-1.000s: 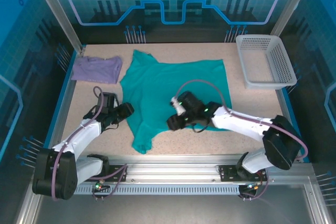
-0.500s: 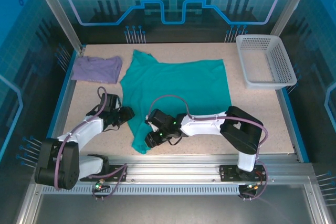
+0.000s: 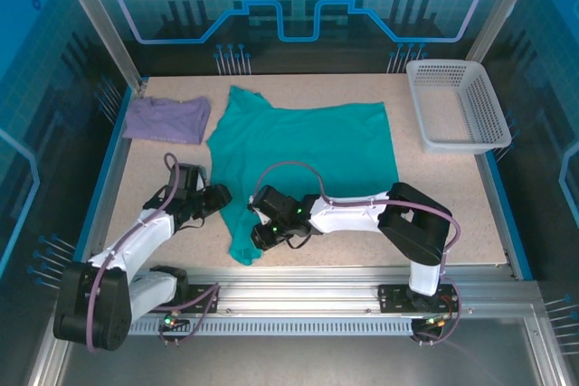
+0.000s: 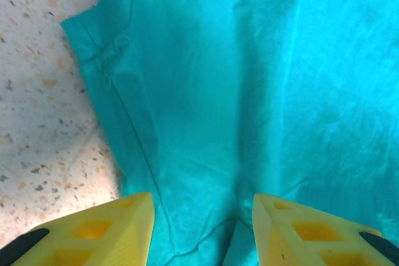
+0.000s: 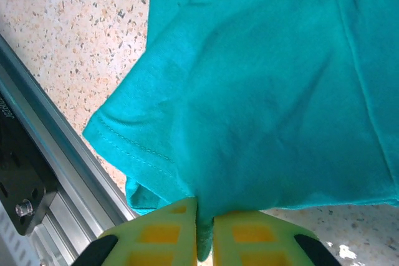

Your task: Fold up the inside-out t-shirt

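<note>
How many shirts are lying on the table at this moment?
2. The teal t-shirt is spread over the middle of the table; the small lavender shirt lies at the far left corner. Anything under the teal one would be hidden.

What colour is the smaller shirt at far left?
The smaller shirt is lavender-purple; top external view shows it best.

Table [image 3: 452, 205] surface: beige speckled stone-look finish, flat and evenly lit; blue edging strip [image 3: 102, 183] along its left side; ribbed aluminium rail [image 3: 298, 300] bolted across the near edge; rear wall panel [image 3: 298, 6] translucent blue, printed with a fine grid, angular line work and a gear motif; slanted aluminium posts [image 3: 98, 20] at the rear corners; side panels [image 3: 36, 133] blue-tinted and dimmer than the table
</note>
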Robot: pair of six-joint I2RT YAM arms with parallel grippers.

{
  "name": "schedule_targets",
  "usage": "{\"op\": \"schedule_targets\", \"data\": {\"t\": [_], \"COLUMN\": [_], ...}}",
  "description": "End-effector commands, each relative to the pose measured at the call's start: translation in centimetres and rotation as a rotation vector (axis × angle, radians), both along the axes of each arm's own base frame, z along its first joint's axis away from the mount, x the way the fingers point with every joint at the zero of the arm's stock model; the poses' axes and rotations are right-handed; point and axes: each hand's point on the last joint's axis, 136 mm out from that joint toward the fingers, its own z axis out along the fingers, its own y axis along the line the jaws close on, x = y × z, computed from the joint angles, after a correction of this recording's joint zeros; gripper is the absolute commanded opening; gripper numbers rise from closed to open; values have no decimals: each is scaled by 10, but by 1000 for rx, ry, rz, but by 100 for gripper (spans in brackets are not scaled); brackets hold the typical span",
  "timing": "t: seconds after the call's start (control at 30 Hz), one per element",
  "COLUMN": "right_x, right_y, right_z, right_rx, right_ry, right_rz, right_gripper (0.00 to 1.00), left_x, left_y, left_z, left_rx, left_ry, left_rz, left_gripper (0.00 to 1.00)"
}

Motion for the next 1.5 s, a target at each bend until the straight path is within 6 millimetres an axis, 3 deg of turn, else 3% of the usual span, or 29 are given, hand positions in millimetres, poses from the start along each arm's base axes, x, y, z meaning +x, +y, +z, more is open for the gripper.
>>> {"op": "schedule_targets", "data": {"t": [0.0, 0.23, 0.43, 0.67, 1.17, 1.27, 1.47], "right_x": [5, 7, 10, 12, -2, -5, -20], "right_y": [-4, -18, -31, -53, -87, -85, -56], "right_z": [23, 25, 20, 11, -3, -3, -5], "right_rx": [37, 52, 27, -17, -108, -108, -91], "right_ry": [-12, 13, 27, 47, 113, 123, 143], "right_rz": [-22, -65, -95, -131, -148, -132, -27], "right_gripper": [9, 9, 8, 7, 7, 8, 12], "left_x": [-20, -25, -20, -27, -37, -34, -16], "left_y": [-9, -37, -44, -34, -10, -6, -7], "left_z": [-6, -8, -23, -45, -40, -35, -19], "left_rx": [-23, -95, -101, -38, 94, 106, 91], "left_ry": [42, 41, 78, 144, 180, 172, 117], "left_rz": [-32, -98, -118, -114, -83, -64, -50], "left_gripper": [46, 46, 45, 45, 45, 45, 48]}}
